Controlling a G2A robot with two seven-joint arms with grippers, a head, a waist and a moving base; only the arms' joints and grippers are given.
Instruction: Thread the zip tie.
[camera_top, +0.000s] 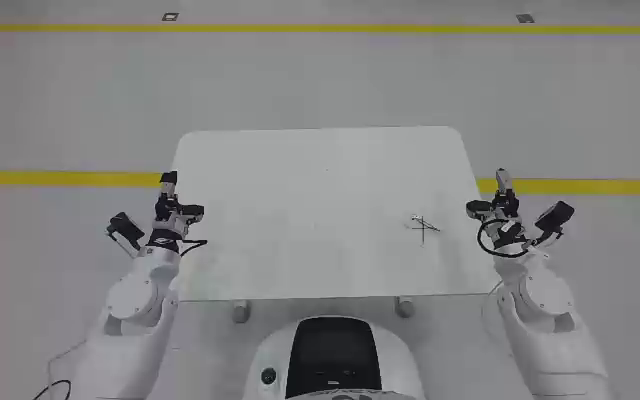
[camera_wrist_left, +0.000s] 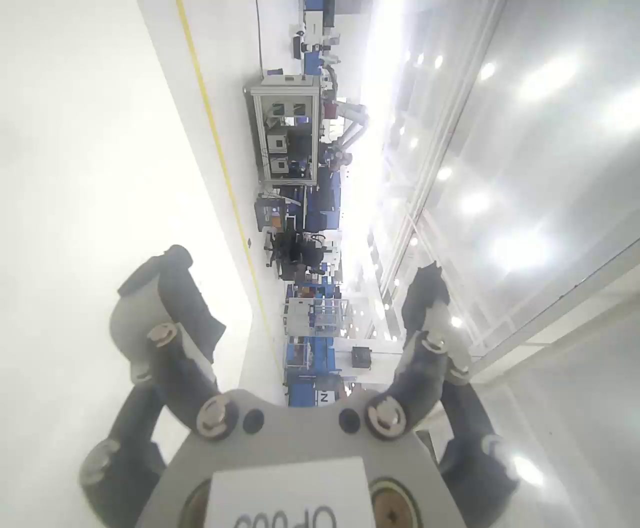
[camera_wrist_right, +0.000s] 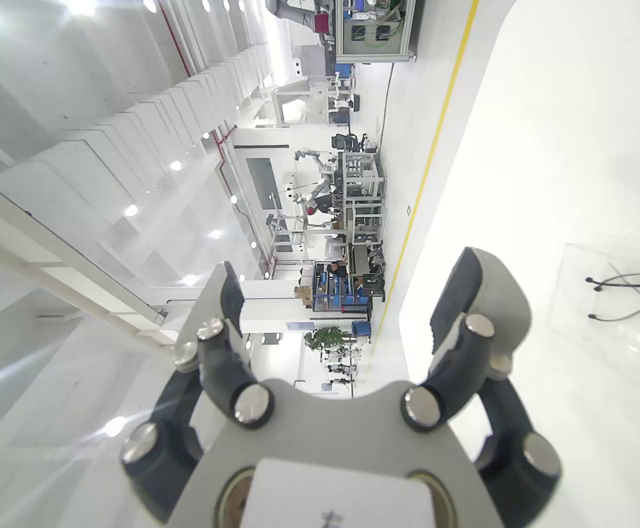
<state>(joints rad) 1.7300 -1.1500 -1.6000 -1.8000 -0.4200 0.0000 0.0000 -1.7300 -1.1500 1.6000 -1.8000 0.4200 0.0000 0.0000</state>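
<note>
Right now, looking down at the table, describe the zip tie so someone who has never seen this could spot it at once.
Start at the white table, then go to its right side, toward the edge nearest the open right hand. There lies the zip tie: thin black strands crossing each other, stark against the pale tabletop.

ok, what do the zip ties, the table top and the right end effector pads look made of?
Thin dark zip ties: probably flexible plastic; slender, slightly curved strands with small heads. White rounded table: smooth matt top, maybe laminate; no grain shows. Right end effector pads: dark and ribbed, likely rubber, on bare grey metal fingers.
</note>
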